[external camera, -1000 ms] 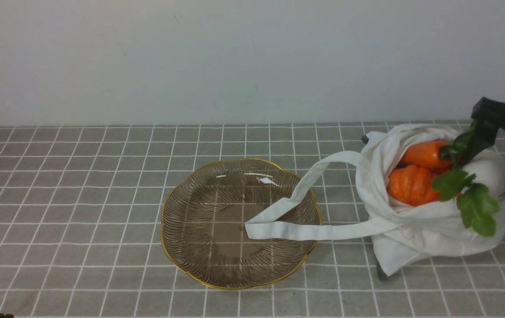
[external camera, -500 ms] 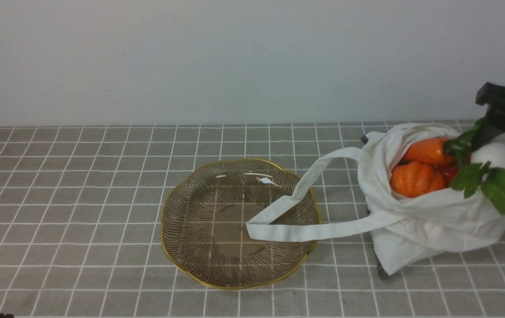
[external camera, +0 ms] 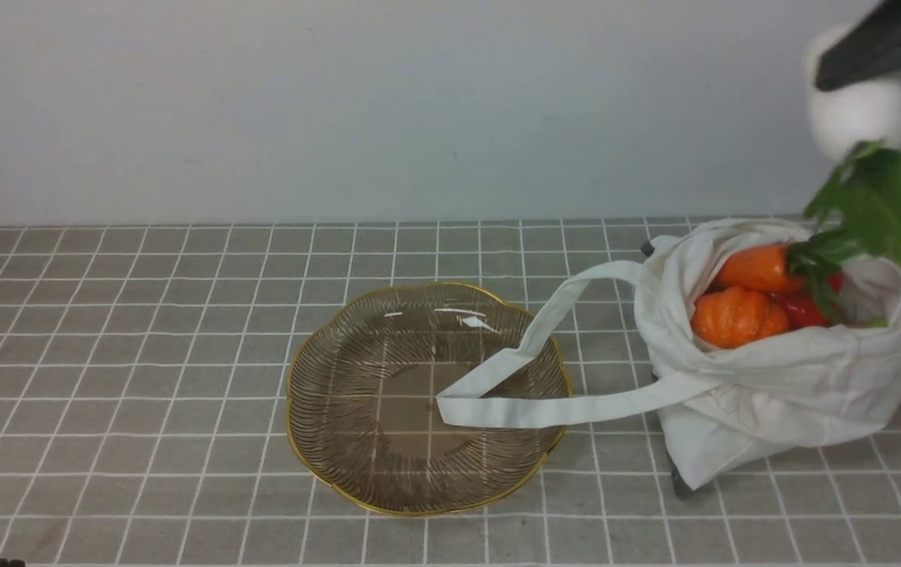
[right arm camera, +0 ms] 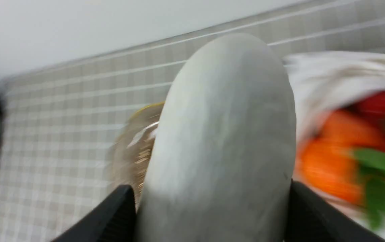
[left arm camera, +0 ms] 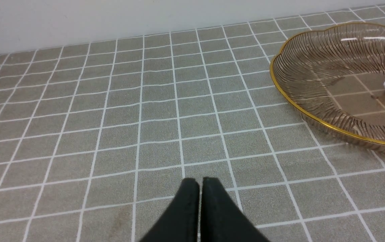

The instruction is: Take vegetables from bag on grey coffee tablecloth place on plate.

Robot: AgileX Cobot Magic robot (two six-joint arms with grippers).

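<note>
My right gripper is shut on the white radish and holds it high above the white bag, its green leaves hanging down. The radish fills the right wrist view between the black fingers. In the bag lie the orange carrot, the ribbed pumpkin and a red piece. The ribbed gold-rimmed plate sits left of the bag, with a bag strap lying across it. My left gripper is shut and empty over the grey checked tablecloth, left of the plate.
A plain light wall rises behind the table. The tablecloth spreads left of the plate. A dark corner peeks out under the bag's front edge.
My right gripper has lifted the radish up out of the bag, from bag level to high above it. The bag has settled a little, and the red piece now shows.
</note>
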